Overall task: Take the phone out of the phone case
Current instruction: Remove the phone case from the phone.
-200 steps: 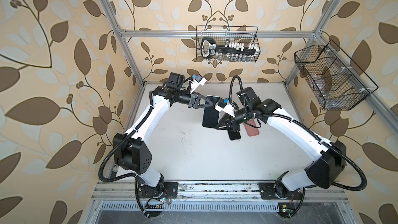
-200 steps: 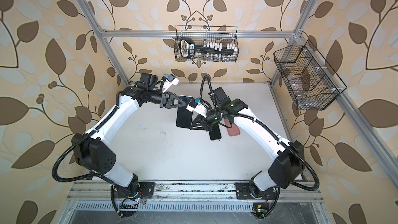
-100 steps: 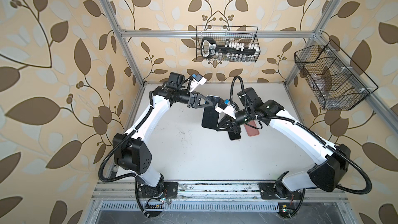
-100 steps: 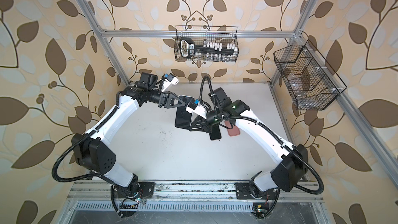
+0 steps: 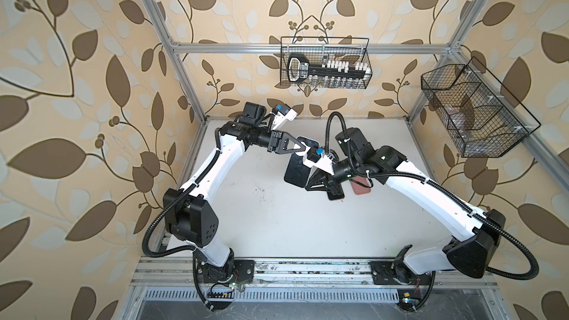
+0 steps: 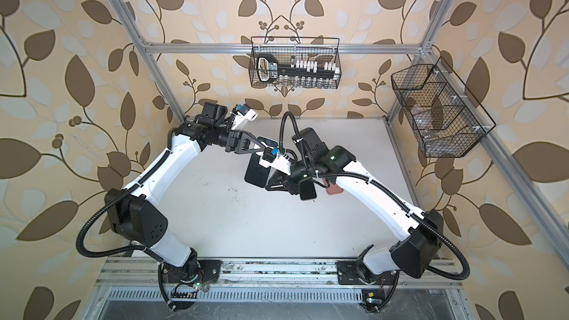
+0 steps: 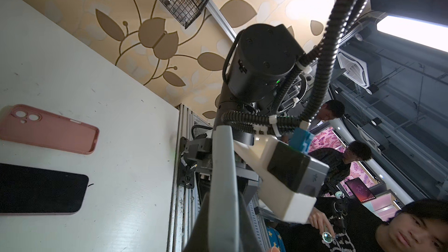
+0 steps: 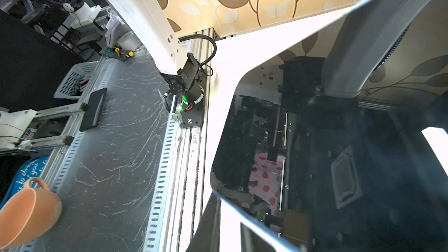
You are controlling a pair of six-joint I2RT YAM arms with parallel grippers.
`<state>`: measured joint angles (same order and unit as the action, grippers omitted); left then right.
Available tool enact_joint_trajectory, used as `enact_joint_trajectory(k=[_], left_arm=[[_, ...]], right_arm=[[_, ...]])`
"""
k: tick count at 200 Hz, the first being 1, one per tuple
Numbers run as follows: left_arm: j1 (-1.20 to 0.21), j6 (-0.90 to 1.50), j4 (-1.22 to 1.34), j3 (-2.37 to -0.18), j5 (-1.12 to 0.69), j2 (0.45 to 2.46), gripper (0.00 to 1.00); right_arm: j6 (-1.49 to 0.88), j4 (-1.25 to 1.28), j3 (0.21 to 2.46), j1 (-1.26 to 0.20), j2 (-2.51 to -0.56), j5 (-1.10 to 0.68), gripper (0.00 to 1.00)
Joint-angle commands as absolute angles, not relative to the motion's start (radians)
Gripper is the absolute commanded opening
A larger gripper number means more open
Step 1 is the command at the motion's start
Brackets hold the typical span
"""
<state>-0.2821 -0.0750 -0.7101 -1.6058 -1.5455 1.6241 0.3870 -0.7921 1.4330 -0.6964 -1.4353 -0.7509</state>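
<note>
I see left gripper (image 5: 303,148) clamped on the phone (image 5: 294,170) at its far end, lifted off the table (image 5: 261,213); right gripper (image 5: 308,186) pinched shut on its near edge.

Both arms reach inward, left pincer (image 5: 305,148) and right pincer (image 5: 308,187) clamped.

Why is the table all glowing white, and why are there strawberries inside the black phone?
Right wrist view: glare overexposes the table, washing it out; the phone is glossy and mirrors the room, strawberries included. Left wrist view: the ceiling lamp burns white too.
</note>
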Motion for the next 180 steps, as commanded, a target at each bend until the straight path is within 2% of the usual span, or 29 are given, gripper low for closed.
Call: enact_joint_trajectory(k=[1,40,63,77,106,149,180], left_arm=[[-0.288,-0.142,-0.714,-1.678,-1.564,1.632,0.00],[-0.291,-0.234,-0.829,-1.725,-1.584,1.652,0.00],[-0.291,-0.259,-0.856,-1.731,-1.581,1.655,0.00],[-0.291,-0.250,-0.853,-1.734,-1.577,1.661,0.00],[-0.291,-0.248,-0.854,-1.737,-1.573,1.664,0.00],[-0.291,-0.244,-0.847,-1.738,-1.561,1.656,0.00],[-0.291,-0.234,-0.842,-1.736,-1.546,1.653,0.00]], right_arm=[[0.442,-0.782,1.462,-0.738,-1.433,-0.791,0.14],[0.424,-0.743,1.439,-0.737,-1.425,-0.744,0.14],[0.420,-0.739,1.428,-0.716,-1.422,-0.786,0.16],[0.417,-0.752,1.422,-0.688,-1.411,-0.821,0.22],[0.428,-0.783,1.394,-0.607,-1.372,-0.923,0.43],[0.410,-0.766,1.364,-0.552,-1.341,-0.989,0.57],[0.399,-0.769,1.382,-0.556,-1.359,-0.978,0.62]])
